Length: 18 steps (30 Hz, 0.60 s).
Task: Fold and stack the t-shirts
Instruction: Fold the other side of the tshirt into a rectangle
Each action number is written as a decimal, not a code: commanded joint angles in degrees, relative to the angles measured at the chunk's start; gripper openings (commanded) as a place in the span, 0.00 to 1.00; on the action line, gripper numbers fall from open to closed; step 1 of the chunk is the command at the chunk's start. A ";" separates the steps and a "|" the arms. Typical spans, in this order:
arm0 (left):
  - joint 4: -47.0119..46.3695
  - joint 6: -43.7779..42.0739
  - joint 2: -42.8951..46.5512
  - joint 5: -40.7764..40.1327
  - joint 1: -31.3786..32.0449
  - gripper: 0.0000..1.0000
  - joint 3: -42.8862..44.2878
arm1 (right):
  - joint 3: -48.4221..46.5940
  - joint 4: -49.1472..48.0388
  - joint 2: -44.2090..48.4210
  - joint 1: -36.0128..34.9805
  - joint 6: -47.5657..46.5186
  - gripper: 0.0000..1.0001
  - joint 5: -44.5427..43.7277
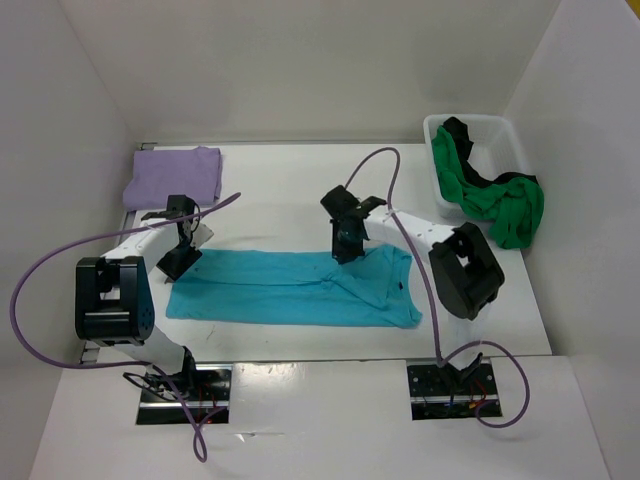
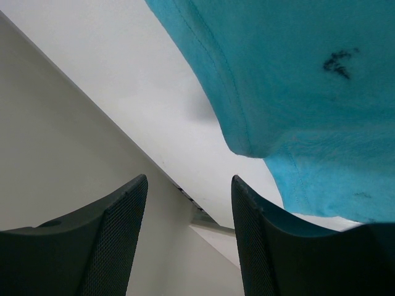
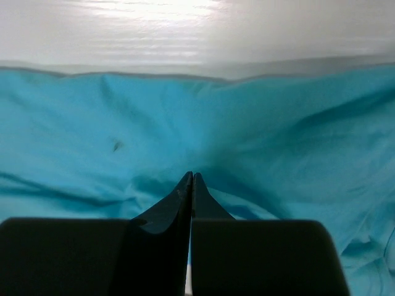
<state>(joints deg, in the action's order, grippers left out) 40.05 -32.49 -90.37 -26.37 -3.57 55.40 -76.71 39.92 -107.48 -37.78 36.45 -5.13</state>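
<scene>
turquoise t-shirt (image 1: 280,290) lies flat as a long band across the white table (image 1: 280,195), just toward 6 o'clock of its middle. right gripper (image 1: 345,250) has its fingers pressed together, empty, just above the cloth near the shirt's 12 o'clock edge. left gripper (image 1: 181,262) stands spread at the shirt's 9 o'clock end. folded lavender t-shirt (image 1: 178,175) sits at 10 o'clock. green t-shirt (image 1: 505,205) and black t-shirt (image 1: 458,133) drape from the white bin (image 1: 480,121) at 2 o'clock.

The top camera looks down from high at the near side over the whole white table (image 1: 300,180). Both wrist cameras sit close over the flat turquoise cloth t-shirt (image 1: 290,290), shared by all views.
</scene>
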 commanded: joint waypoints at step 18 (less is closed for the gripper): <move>0.73 1.46 -0.95 -0.61 -0.12 0.65 -0.64 | 10.88 4.64 12.20 -11.26 2.75 0.33 16.64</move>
<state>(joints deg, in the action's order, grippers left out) 40.05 -32.49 -91.02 -26.44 -3.57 55.11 -66.00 43.16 -97.17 -48.34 38.57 9.13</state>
